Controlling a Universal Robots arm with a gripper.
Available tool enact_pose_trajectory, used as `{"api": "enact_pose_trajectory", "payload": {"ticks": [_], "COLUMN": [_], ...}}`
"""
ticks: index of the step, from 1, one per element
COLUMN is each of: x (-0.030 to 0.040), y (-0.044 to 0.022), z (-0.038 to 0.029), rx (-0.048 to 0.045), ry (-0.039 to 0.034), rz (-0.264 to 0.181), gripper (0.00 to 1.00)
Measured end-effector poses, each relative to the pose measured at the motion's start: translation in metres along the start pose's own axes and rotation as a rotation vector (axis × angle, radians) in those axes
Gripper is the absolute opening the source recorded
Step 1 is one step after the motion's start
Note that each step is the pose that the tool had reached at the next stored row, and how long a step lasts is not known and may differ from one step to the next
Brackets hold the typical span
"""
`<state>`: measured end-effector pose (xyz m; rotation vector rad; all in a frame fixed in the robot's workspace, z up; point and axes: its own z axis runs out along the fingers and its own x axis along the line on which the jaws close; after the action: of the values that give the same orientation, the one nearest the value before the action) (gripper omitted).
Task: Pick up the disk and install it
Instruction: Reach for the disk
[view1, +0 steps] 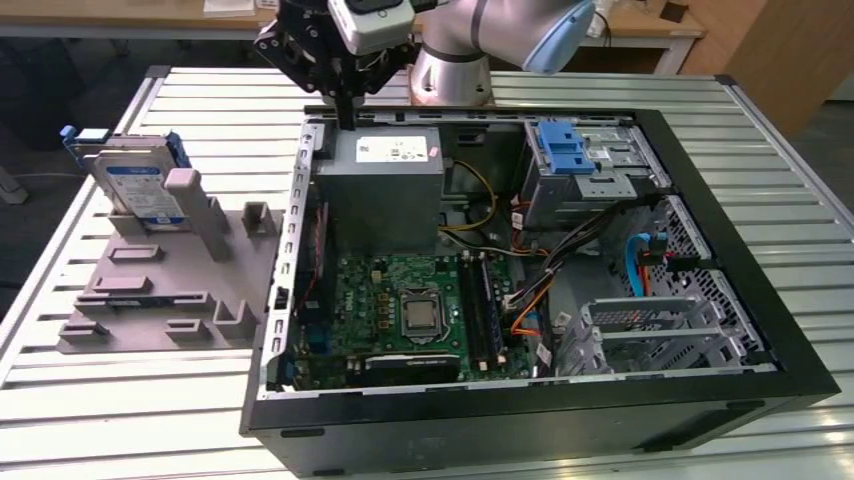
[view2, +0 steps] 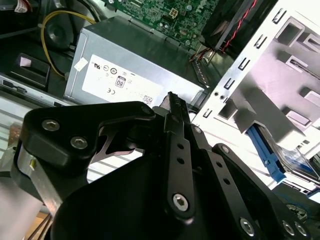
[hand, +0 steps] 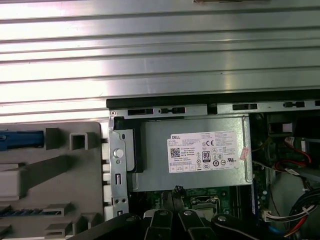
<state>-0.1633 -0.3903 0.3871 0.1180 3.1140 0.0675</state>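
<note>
Underneath everything, a slatted metal surface (view1: 120, 420) carries an open black computer case (view1: 534, 415) lying on its side, its inside facing up. In the exterior view, the robot arm (view1: 501, 35) rises at the 12 o'clock edge of the case.

A grey moulded holder (view1: 160, 290) sits on the surface just beside the case, at its 9 o'clock side. Inside the case, a grey power supply (view1: 387, 190) with a white sticker fills the 11 o'clock corner. A green motherboard (view1: 400, 290) lies at 6 o'clock from it, and a metal drive cage (view1: 577, 150) with a blue latch stands toward 1 o'clock.

The disk (view1: 138, 185) stands upright on its edge in the holder's far end, label facing out and blue bracket along its sides. It is well apart from the end effector (view1: 350, 118), at roughly 8 o'clock from it in the exterior view.

The end effector hangs over the case's far rim, at the power supply's 12 o'clock edge. Its fingers are pressed together into one thin dark stalk, pinching nothing. Both wrist views show the tip (view2: 172, 97) (hand: 176, 190) above the power supply's stickered face.
</note>
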Motion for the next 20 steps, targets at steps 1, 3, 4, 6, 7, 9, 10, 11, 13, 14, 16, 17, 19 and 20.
{"api": "enact_pose_trajectory", "payload": {"ticks": [1,3,4,6,7,9,10,11,13,14,16,17,19,20], "x": [0.0003,0.0009,0.0012,0.0017,0.0020,0.0026,0.0029,0.0031,0.0037,0.0040,0.0045,0.0049,0.0054,0.0057], "y": [0.0000,-0.0001,-0.0001,-0.0002,-0.0002,-0.0002,-0.0003,-0.0003,-0.0003,-0.0004,-0.0004,-0.0005,-0.0005,-0.0005], "z": [0.0001,0.0004,0.0004,0.0007,0.0008,0.0010,0.0011,0.0012,0.0014,0.0015,0.0017,0.0018,0.0021,0.0022], "rx": [0.0000,-0.0001,0.0000,0.0000,0.0000,0.0000,0.0000,0.0000,0.0000,0.0001,0.0001,0.0000,0.0000,0.0000], "ry": [0.0001,0.0001,0.0002,0.0004,0.0005,0.0006,0.0007,0.0009,0.0010,0.0011,0.0013,0.0013,0.0015,0.0016], "rz": [0.000,0.000,0.000,0.000,0.000,0.000,0.000,0.000,0.000,0.000,0.000,0.000,0.000,0.000], "gripper": [0.11,0.11,0.11,0.11,0.11,0.11,0.11,0.11,0.11,0.11,0.11,0.11,0.11,0.11]}}
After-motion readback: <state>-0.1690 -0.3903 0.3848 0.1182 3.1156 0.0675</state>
